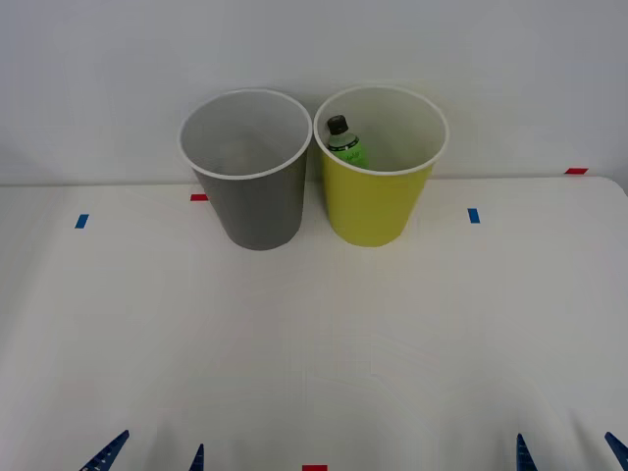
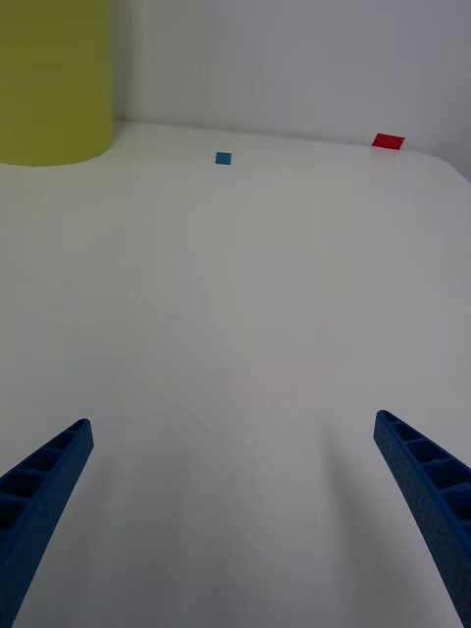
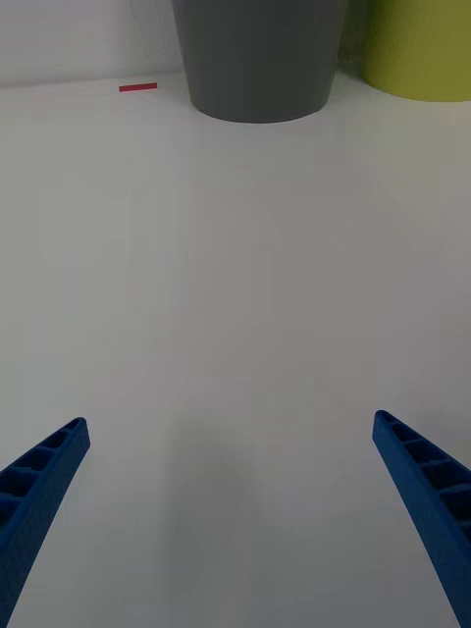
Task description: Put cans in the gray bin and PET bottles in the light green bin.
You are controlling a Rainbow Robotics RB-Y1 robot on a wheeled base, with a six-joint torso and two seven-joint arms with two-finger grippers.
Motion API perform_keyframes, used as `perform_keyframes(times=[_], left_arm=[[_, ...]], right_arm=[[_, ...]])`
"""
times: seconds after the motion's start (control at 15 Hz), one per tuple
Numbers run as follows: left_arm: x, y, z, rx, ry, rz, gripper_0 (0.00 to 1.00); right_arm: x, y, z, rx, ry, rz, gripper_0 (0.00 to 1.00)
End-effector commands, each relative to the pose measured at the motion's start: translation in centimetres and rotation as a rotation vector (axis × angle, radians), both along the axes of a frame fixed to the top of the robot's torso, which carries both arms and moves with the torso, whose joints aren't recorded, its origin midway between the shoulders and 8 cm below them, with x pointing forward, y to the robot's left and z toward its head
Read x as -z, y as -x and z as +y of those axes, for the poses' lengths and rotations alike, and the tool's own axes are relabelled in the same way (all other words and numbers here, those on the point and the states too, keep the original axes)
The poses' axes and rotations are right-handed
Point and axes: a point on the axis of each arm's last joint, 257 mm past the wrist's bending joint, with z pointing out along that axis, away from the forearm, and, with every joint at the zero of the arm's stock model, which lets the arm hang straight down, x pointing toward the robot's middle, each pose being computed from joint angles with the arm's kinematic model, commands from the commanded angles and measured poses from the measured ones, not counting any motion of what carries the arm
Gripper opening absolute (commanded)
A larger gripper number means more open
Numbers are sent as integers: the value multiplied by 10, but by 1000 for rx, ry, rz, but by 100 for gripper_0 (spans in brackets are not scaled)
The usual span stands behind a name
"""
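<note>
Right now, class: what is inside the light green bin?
Inside the light green bin stands a PET bottle with a black cap and green label, leaning near the wall facing the gray bin. The bin's front wall hides the bottle's lower part.

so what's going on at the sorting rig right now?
Nothing is being handled. The small clear plastic bottle with green contents and a black cap already sits inside the lime-green tapered bin, which stands beside the dark-gray tapered bin at the back of the white table. The left gripper and right gripper are both open, parked low at the near edge.
</note>
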Motion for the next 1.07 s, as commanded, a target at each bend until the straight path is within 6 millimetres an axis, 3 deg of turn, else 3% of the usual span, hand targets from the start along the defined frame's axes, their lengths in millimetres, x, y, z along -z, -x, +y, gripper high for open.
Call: perform_keyframes(times=[0.07, 1.07], left_arm=[[0, 0, 0, 0, 0, 0, 100], [0, 0, 0, 0, 0, 0, 100]], right_arm=[[0, 0, 0, 0, 0, 0, 100], [0, 0, 0, 0, 0, 0, 100]])
